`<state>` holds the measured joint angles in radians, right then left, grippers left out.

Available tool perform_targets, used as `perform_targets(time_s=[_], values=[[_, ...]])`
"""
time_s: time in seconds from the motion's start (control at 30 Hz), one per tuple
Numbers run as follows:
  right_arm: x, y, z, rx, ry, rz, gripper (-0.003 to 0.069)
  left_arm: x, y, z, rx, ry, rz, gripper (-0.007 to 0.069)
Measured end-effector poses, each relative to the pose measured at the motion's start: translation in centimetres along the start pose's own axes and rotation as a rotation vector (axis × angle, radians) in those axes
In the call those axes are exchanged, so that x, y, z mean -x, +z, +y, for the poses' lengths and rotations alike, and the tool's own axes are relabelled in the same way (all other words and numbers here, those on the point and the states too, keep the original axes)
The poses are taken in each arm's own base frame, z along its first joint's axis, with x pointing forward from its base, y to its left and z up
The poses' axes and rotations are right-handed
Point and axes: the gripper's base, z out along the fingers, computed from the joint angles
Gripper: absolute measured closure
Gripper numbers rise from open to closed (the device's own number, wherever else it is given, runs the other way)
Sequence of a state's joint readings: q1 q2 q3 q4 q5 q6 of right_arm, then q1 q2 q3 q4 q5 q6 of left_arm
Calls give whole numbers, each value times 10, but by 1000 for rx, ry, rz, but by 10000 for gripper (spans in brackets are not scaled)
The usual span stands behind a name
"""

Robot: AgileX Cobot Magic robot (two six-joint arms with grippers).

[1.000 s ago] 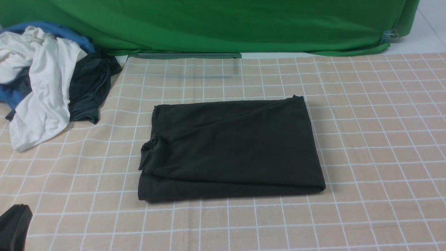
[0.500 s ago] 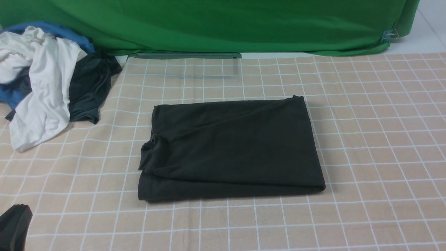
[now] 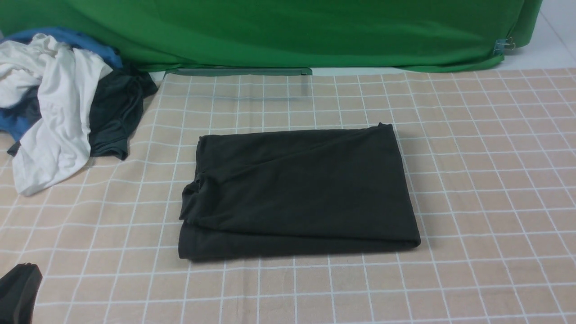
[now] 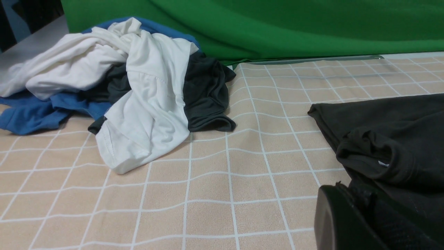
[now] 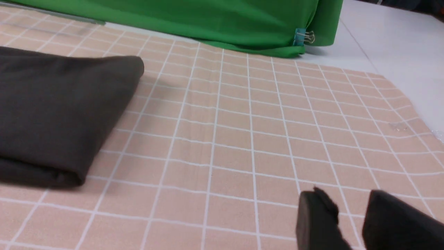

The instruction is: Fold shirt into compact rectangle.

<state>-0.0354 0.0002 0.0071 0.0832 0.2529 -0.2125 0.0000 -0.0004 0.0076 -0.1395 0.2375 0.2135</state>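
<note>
The black shirt [image 3: 297, 189] lies folded into a rough rectangle in the middle of the checked tablecloth [image 3: 472, 180], its bunched collar at the left edge. The chest print is hidden. In the left wrist view the shirt [image 4: 399, 132] shows a rolled collar with a pale sliver of label. My left gripper [image 4: 360, 198] hovers well above the table, to the front left of the shirt, its fingers [image 4: 333, 218] close together with nothing seen between them; its dark tip [image 3: 18, 292] shows at the bottom left in the front view. My right gripper [image 5: 350, 205] is open over bare cloth, well away from the shirt's folded corner [image 5: 52, 104].
A heap of white, blue and dark grey clothes [image 3: 58, 112] lies at the far left, also in the left wrist view [image 4: 138, 86]. A green backdrop [image 3: 288, 31] closes the far side, held by a clip [image 5: 301, 36]. The tablecloth ends at the right [image 5: 412, 114].
</note>
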Motion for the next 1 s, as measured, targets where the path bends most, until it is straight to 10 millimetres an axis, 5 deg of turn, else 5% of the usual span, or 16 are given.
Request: perform_targets(time_s=[1.0], values=[[0,0,1,11,-2,-2,412,0,0,0,0,1,1,605]])
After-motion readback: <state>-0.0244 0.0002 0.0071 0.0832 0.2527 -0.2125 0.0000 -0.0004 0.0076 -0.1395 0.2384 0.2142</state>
